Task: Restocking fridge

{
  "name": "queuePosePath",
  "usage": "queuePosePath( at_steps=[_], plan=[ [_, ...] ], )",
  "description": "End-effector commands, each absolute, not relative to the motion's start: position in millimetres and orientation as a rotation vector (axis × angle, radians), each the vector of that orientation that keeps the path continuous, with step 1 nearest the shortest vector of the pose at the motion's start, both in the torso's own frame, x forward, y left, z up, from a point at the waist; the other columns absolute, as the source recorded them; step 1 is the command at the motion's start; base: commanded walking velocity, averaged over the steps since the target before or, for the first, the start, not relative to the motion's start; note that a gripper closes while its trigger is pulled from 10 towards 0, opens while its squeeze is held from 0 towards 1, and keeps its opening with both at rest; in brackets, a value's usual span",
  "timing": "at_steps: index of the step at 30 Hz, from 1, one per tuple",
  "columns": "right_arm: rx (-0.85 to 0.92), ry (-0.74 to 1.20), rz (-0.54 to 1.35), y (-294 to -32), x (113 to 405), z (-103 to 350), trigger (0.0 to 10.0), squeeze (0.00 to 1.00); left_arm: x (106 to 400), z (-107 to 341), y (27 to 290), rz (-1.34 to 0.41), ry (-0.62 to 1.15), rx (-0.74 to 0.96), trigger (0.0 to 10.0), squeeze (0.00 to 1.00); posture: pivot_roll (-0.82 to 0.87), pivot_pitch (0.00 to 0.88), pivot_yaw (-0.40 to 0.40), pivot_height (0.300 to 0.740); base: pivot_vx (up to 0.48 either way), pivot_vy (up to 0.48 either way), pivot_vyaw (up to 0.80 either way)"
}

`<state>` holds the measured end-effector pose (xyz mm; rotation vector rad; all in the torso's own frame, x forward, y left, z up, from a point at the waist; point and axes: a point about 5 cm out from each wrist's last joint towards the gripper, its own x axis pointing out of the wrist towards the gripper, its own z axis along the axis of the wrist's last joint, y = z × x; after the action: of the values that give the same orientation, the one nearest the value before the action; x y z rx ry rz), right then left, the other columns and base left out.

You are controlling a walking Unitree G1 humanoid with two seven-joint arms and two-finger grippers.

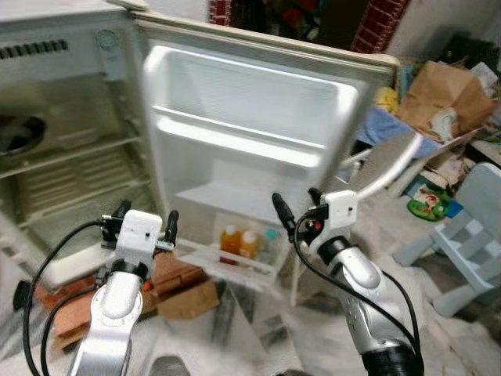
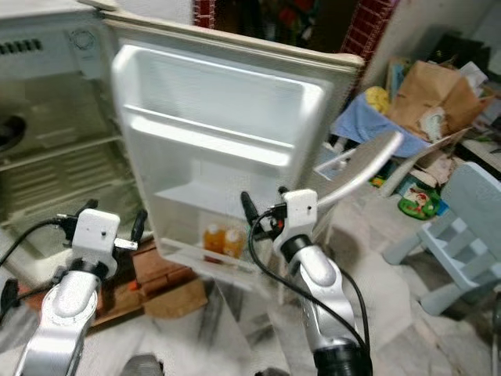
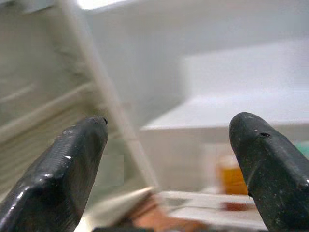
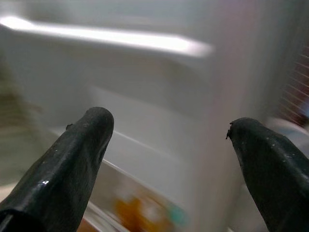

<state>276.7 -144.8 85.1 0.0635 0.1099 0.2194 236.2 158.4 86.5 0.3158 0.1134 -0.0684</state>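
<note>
Fridge: door swung wide open, inner side facing the robot; the cabinet shelves look bare, apart from a dark round shape at the far left that cannot be identified.

Bottles: two orange ones standing side by side in the lowest door rack, with a paler, greenish item just beside them, too blurred to name. They sit ahead of and between the two hands, nearer the right one.

Left hand: raised, fingers apart, holding nothing, pointing at the door's hinge edge.

Right hand: raised, fingers apart, empty, facing the door's inner panel just above the rack.

Boxes: brown cardboard on the floor below the left hand, at the fridge's foot.

Clutter: paper bag and a pale blue chair well off beyond the right hand.

Step, as judged: some stock is placed and neither hand carries anything. The next move likely calls for bringing the right hand round to the door's outer side, to push it shut.
</note>
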Motion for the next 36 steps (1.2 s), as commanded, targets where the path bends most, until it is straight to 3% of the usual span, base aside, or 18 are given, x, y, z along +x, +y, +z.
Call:
queuePosePath(
  at_steps=[1,3,5,9,12,28,36],
  plan=[
    [0.008,0.076,0.151,-151,283,94,10.0,0.0,242,95,167,-0.037,0.082,0.344,10.0,0.0,0.15,0.0,-0.063,0.74,0.0,-0.48,0.0],
    [-0.018,0.055,0.146,-153,284,96,10.0,0.0,243,96,170,-0.018,0.081,0.346,10.0,0.0,0.15,0.0,-0.058,0.74,0.0,-0.48,0.0],
    [0.09,0.07,0.138,-156,287,95,10.0,0.0,245,96,179,0.04,0.089,0.323,10.0,0.0,0.15,0.0,-0.054,0.74,0.0,-0.48,0.0],
    [0.01,0.064,0.134,-155,291,98,10.0,0.0,243,91,187,0.11,0.125,0.289,10.0,0.0,0.15,0.0,-0.055,0.74,0.0,-0.467,0.0],
    [0.102,0.004,0.19,-149,288,105,10.0,0.0,242,86,190,0.139,0.152,0.295,10.0,0.0,0.15,0.0,-0.057,0.74,0.0,-0.46,0.0],
    [0.124,-0.058,0.182,-150,292,118,10.0,0.0,238,78,197,0.248,0.213,0.276,10.0,0.0,0.14,0.0,-0.053,0.74,0.019,-0.429,0.78],
    [0.141,-0.066,0.199,-148,290,118,10.0,0.0,236,80,206,0.338,0.21,0.253,10.0,0.0,0.15,0.0,-0.054,0.74,0.06,-0.068,0.71]
  ],
)
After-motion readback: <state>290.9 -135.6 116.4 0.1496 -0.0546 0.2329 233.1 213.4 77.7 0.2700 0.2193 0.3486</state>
